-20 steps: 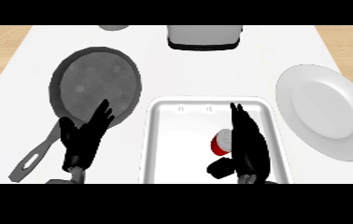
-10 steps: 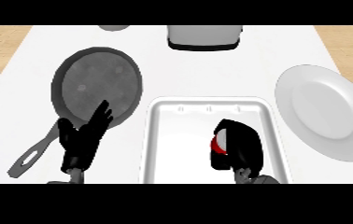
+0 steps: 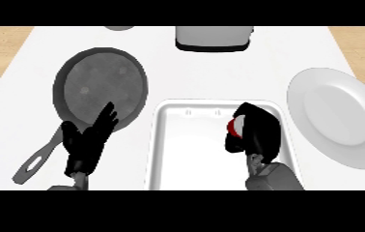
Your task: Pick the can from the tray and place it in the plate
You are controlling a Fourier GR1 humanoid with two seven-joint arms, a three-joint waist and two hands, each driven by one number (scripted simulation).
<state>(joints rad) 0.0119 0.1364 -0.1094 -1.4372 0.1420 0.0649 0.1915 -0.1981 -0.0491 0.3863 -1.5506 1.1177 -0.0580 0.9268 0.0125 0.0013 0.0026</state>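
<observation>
Looking down on the white counter (image 3: 185, 76), a dark pan (image 3: 96, 81) sits out at nine o'clock, its handle (image 3: 35, 158) running off toward seven. The left hand (image 3: 85, 144) shows over the pan's six o'clock rim, where the handle begins. It is open, with its fingers straight and fanned apart, pointing to about one o'clock, and it holds nothing. At twelve o'clock on the counter a grey box (image 3: 214, 36) stands well apart from everything else. Below it, at six o'clock, lies the pale tray (image 3: 187, 149), most of its floor bare. The can (image 3: 233, 126) is inside the tray's outline, over at its three o'clock side. Only a sliver of red and white shows, peeking out at the nine o'clock edge of the right hand (image 3: 258, 132). That hand comes up from the lower edge with its fingers and thumb curled round the can, covering most of it. Whether the can stands on the tray's floor or hangs just above it, I cannot tell. At three o'clock on the counter the white plate (image 3: 331, 108) lies just beside the tray's right rim, with nothing on it.
</observation>
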